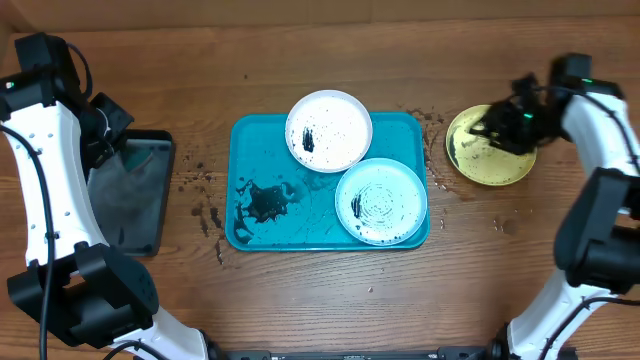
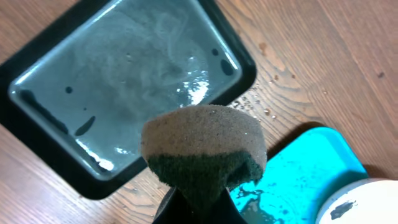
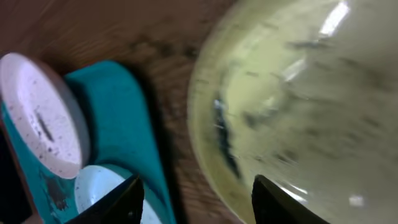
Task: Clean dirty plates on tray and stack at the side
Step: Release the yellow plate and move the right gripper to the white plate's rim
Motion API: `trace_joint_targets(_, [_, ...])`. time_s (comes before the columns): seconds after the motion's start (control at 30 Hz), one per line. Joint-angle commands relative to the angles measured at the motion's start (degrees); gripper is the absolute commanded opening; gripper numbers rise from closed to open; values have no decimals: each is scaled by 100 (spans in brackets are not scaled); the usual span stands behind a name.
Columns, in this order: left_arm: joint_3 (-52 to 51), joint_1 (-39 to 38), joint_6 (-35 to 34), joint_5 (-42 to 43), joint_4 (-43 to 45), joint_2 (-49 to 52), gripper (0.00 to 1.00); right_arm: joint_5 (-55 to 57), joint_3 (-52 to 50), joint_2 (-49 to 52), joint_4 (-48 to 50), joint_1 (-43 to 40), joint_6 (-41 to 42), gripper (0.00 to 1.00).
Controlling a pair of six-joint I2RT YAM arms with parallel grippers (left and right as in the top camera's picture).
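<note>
Wooden table (image 1: 320, 300), task barely begun: white plate (image 1: 329, 131) and teal-rimmed plate (image 1: 381, 201) sit dirty on turquoise tray (image 1: 255, 140); smeared yellow-green plate (image 1: 480, 165) lies right of it, under spread-fingered right gripper (image 3: 196, 182); left gripper (image 2: 196, 208), left of tray, clamps sponge (image 2: 202, 146).

No readable text, labels, brands or numbers on any surface in any view.

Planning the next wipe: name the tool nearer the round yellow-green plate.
Right. The right tool is over the round yellow-green plate; the left tool is far off, above the black rectangular tray.
</note>
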Motion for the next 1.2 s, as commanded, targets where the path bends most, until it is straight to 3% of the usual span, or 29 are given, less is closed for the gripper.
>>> trace_joint_targets(0.0, [74, -219, 350, 249, 74, -76, 4, -227, 219, -162, 597, 988, 70, 58])
trace_joint_targets(0.27, [74, -656, 525, 238, 92, -76, 4, 1757, 210, 146, 1976, 2463, 538, 60])
trace_joint_targets(0.43, [74, -901, 562, 205, 129, -76, 4, 2306, 210, 581, 2424, 3032, 688, 60])
trace_joint_targets(0.67, [74, -973, 562, 203, 129, -76, 4, 2437, 203, 868, 2446, 3150, 1143, 59])
trace_joint_targets(0.73, [74, -981, 562, 205, 129, -76, 4, 2369, 199, 881, 2446, 3150, 1141, 52])
trace_joint_targets(0.8, [74, -1019, 562, 205, 142, -76, 4, 2297, 199, 881, 2444, 3150, 1143, 38])
trace_joint_targets(0.87, [74, -1060, 562, 205, 162, -76, 4, 2194, 199, 881, 2415, 3150, 1150, 29])
trace_joint_targets(1.17, [74, -1141, 564, 203, 160, -76, 4, 2205, 116, 966, 2343, 3289, 1335, 24])
